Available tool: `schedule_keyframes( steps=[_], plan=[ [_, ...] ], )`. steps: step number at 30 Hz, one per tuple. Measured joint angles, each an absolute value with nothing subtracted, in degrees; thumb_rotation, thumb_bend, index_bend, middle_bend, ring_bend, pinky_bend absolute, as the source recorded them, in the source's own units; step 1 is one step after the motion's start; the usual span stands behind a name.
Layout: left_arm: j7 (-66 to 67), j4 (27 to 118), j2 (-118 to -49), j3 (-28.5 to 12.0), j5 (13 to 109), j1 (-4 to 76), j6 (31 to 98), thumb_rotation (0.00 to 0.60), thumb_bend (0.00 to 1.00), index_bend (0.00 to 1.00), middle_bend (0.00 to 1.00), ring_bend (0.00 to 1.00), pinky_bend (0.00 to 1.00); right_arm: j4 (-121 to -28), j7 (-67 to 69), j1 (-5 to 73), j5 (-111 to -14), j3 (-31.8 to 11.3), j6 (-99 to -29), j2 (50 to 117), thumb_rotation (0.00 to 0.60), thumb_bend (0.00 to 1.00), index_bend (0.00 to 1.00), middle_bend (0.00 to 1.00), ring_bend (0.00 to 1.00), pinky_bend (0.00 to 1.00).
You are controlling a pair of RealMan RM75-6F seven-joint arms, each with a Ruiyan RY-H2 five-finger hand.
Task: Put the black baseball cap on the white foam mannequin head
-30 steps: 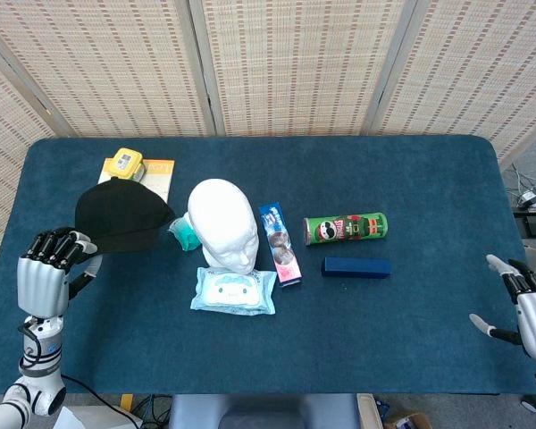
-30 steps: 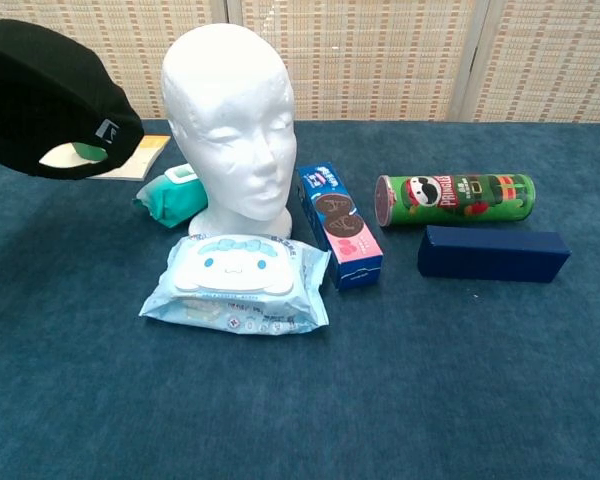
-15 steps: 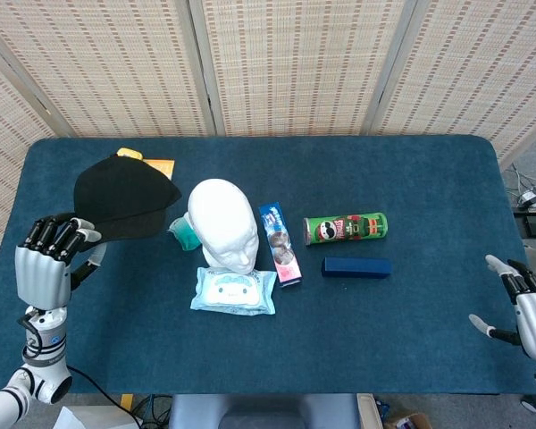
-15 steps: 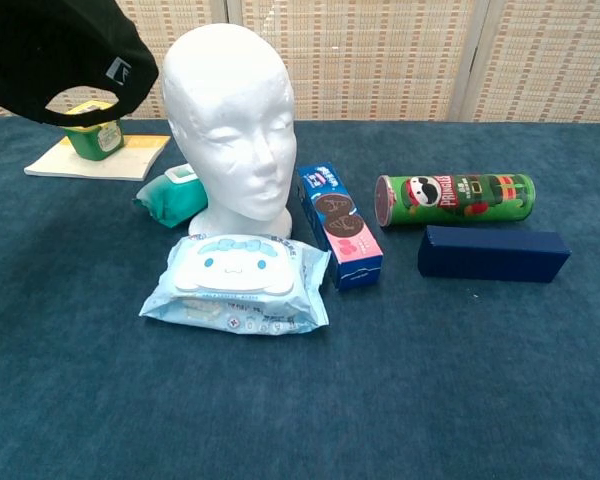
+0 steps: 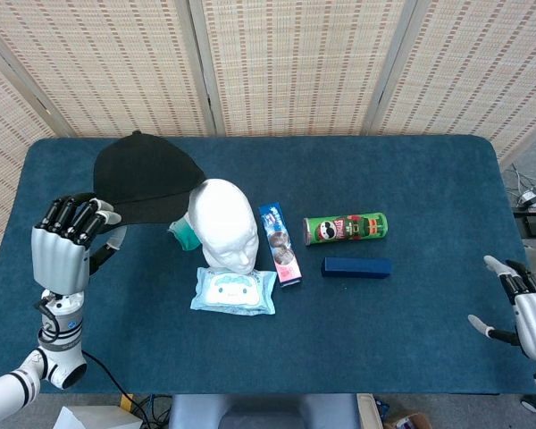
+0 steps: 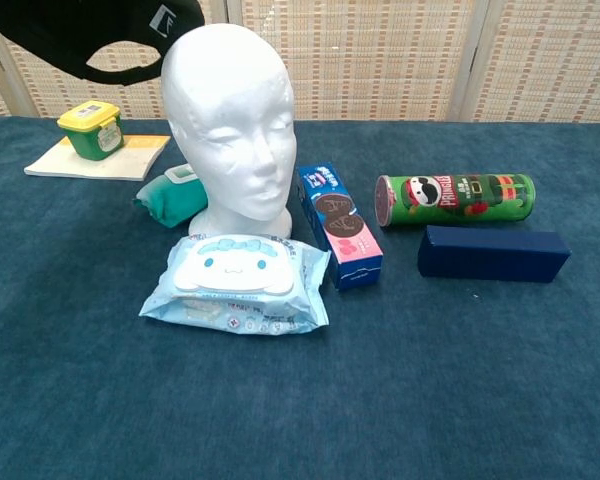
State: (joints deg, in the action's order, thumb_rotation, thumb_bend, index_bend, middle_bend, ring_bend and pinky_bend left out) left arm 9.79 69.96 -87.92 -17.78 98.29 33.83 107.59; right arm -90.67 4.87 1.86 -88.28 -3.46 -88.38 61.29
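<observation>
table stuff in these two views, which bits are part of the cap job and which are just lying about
Part of the job:
black cap, held by the left hand
white foam head

Just lying about:
wipes pack
cookie box
Pringles can
dark blue box
yellow-lidded tub
teal pouch

The green crisp can (image 6: 456, 199), lying on its side on the worktop, carries the brand "Pringles" in red near its lid end; the black baseball cap (image 6: 100, 38) bears a small white logo patch, too small to read; print on the wipes pack (image 6: 238, 283) and biscuit box (image 6: 338, 224) is illegible.
</observation>
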Motion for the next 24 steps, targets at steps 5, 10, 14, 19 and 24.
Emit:
schedule_keyframes(
  steps=[5,10,14,19,24],
  plan=[
    [12.15,72.10,-88.89,-18.49,99.08,35.89,106.16,0.600,0.36,0.90,0.56,0.39,0.44,-90.68,4.95,1.88,-88.26,-3.45,-88.34,61.25,0.600,0.00,0.15,0.27,0.16,0.45],
    [14.69,74.02,-90.23,-18.89,100.27,38.13,104.43,0.600,0.36,0.90,0.56,0.39,0.44,-90.61,5.54,1.84,-88.27,-3.47,-88.42,61.12,0.600,0.00,0.15,0.27,0.16,0.45],
    [16.41,75.21,-91.52,-18.56,101.49,39.05,103.76,0.600,0.36,0.90,0.57,0.39,0.44,-90.50,6.10,1.78,-88.43,-3.44,-88.60,60.98,0.600,0.00,0.15,0.27,0.16,0.45],
    [17.75,76.19,-92.71,-16.93,103.21,39.03,103.75,0.600,0.36,0.90,0.57,0.39,0.44,-90.36,6.77,1.67,-88.51,-3.45,-88.84,60.81,0.600,0.00,0.15,0.27,0.16,0.45],
    [18.17,76.02,-94.14,-14.34,105.09,37.84,104.55,0.600,0.36,0.90,0.57,0.40,0.44,-90.29,6.92,1.61,-88.59,-3.43,-88.95,60.77,0.600,0.00,0.15,0.27,0.16,0.45]
  ],
)
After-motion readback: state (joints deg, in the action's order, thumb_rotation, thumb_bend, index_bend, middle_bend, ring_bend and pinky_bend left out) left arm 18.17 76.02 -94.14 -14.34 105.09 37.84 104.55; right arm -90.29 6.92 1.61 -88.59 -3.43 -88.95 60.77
